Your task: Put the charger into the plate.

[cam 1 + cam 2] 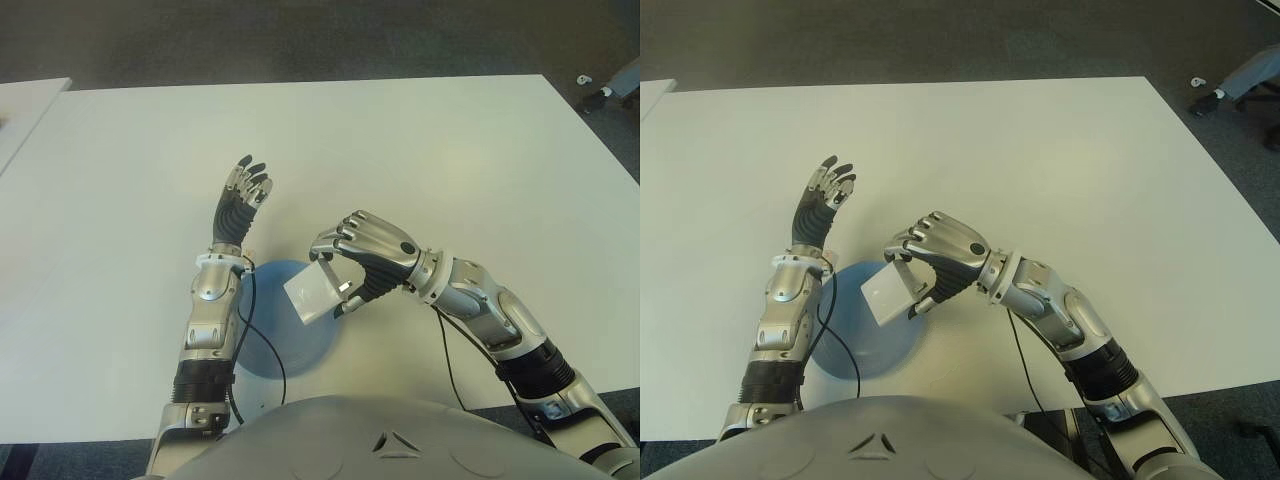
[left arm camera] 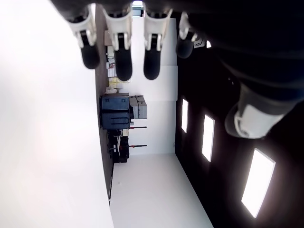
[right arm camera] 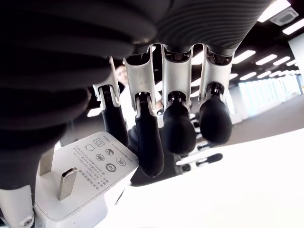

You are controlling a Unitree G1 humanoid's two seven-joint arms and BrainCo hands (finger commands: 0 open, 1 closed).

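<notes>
The robot's right hand [image 1: 362, 262] holds a white charger [image 1: 313, 295] above a blue plate [image 1: 300, 345] that sits on the white table [image 1: 420, 160], close to the robot's torso. The fingers [image 3: 176, 128] curl over the charger's top while the thumb presses from below, so the block is pinched between them; in the right wrist view its metal prongs and printed label face the camera. Seen from the head camera, the charger overlaps the plate's far-right part, tilted, and whether it touches the plate cannot be told. The left hand [image 1: 240, 205] shows just beyond the plate's far-left edge, its forearm running along the plate's left side, with the fingers [image 2: 122, 59] stretched out straight, spread a little and holding nothing. A dark cable [image 1: 262, 340] from the left forearm crosses over the plate's left portion. At the far right corner, beyond the table, a shoe [image 1: 1208, 100] of a person shows on the dark floor.
</notes>
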